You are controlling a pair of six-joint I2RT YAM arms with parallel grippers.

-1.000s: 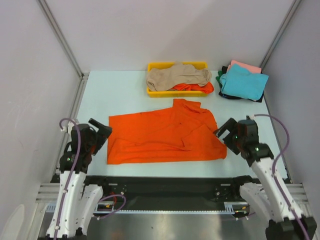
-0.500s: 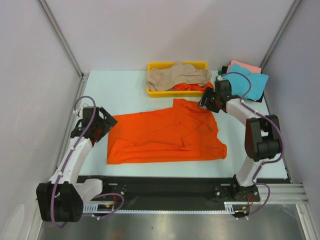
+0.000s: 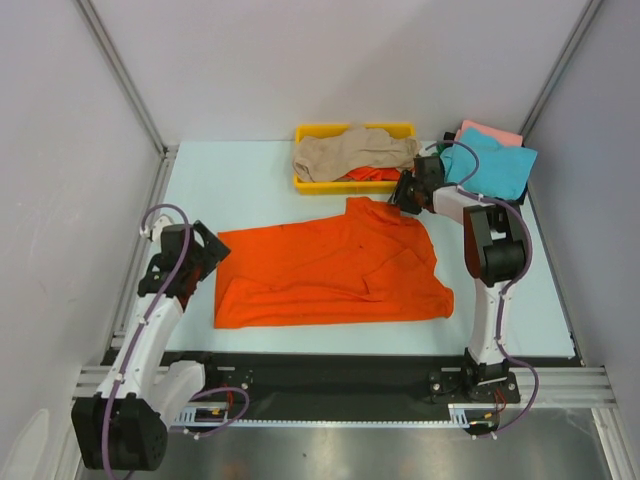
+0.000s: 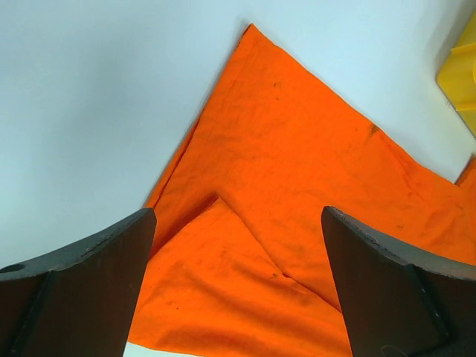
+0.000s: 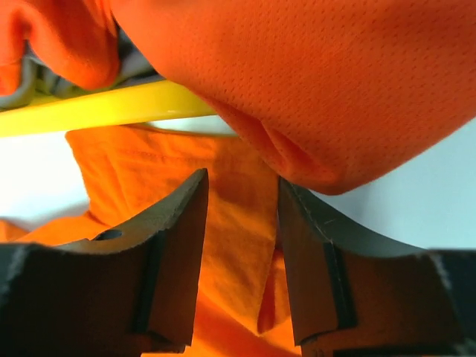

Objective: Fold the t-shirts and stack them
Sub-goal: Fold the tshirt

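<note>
A bright orange t-shirt (image 3: 330, 265) lies spread flat in the middle of the table. My left gripper (image 3: 207, 258) hovers at its left edge, open wide; in the left wrist view the gripper (image 4: 238, 216) frames a folded corner of the shirt (image 4: 297, 149). My right gripper (image 3: 405, 192) is down at the shirt's collar end, beside the tray. Its jaws (image 5: 242, 182) are narrowed but still apart, with a ridge of the orange cloth (image 5: 238, 230) in the gap. Folded teal (image 3: 490, 165) and pink (image 3: 495, 132) shirts are stacked at the back right.
A yellow tray (image 3: 305, 132) at the back holds a crumpled beige shirt (image 3: 350, 152) and orange cloth (image 3: 385, 175) that hangs over its rim (image 5: 97, 108) just above my right gripper. Dark green cloth (image 3: 440, 158) pokes from under the stack. Grey walls close three sides.
The right arm swung from the front right to the shirt's collar by the tray, and its jaws narrowed. The left gripper shifted slightly along the shirt's left edge and stayed open.
</note>
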